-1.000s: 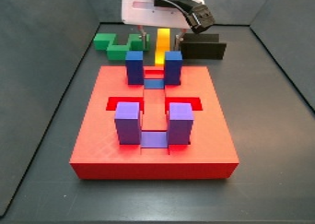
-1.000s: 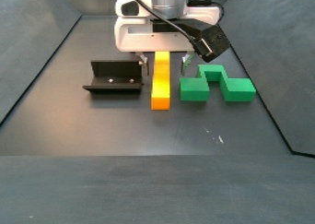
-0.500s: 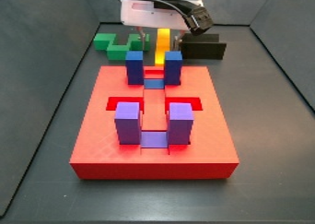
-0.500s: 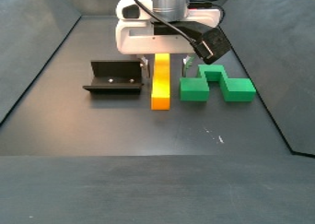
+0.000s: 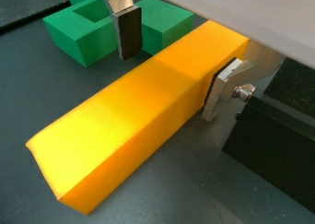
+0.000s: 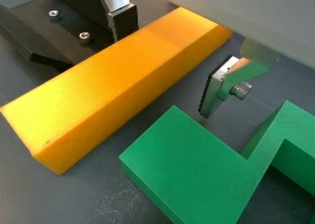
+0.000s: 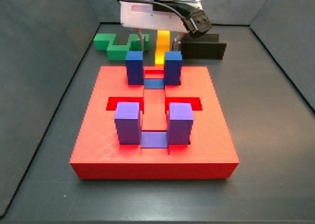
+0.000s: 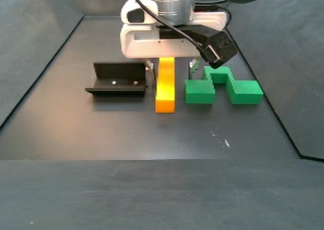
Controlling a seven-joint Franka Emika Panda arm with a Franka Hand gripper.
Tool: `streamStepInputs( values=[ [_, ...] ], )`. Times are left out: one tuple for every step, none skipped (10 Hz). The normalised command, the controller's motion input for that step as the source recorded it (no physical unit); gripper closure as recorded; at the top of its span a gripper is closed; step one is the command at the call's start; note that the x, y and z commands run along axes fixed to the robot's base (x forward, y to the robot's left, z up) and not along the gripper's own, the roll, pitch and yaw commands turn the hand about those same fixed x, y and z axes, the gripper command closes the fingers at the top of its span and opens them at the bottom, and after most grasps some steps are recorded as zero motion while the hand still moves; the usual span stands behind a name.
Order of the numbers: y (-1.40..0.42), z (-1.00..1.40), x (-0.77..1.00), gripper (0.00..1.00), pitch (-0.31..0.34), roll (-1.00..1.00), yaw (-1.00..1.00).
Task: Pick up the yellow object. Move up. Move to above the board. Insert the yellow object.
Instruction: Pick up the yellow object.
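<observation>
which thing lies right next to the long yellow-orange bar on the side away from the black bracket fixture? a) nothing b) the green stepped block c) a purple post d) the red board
b: in a side view the long yellow-orange bar lies on the floor with the black bracket fixture on one side and the green stepped block on the other, while the gripper straddles the bar's far end.

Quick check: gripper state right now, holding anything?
Gripper: open, fingers straddling the yellow object on the floor, not yet gripping.
</observation>
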Motion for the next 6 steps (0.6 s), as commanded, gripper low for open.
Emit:
streamStepInputs(
  values=[
    [0.00,0.00,0.00,1.00,0.000,0.00,0.00],
    [0.00,0.00,0.00,1.00,0.000,0.00,0.00],
    [0.00,0.00,0.00,1.00,0.000,0.00,0.00],
    [0.00,0.00,0.00,1.00,0.000,0.00,0.00],
    [0.00,0.00,0.00,1.00,0.000,0.00,0.00],
    [0.00,0.00,0.00,1.00,0.000,0.00,0.00]
  ],
)
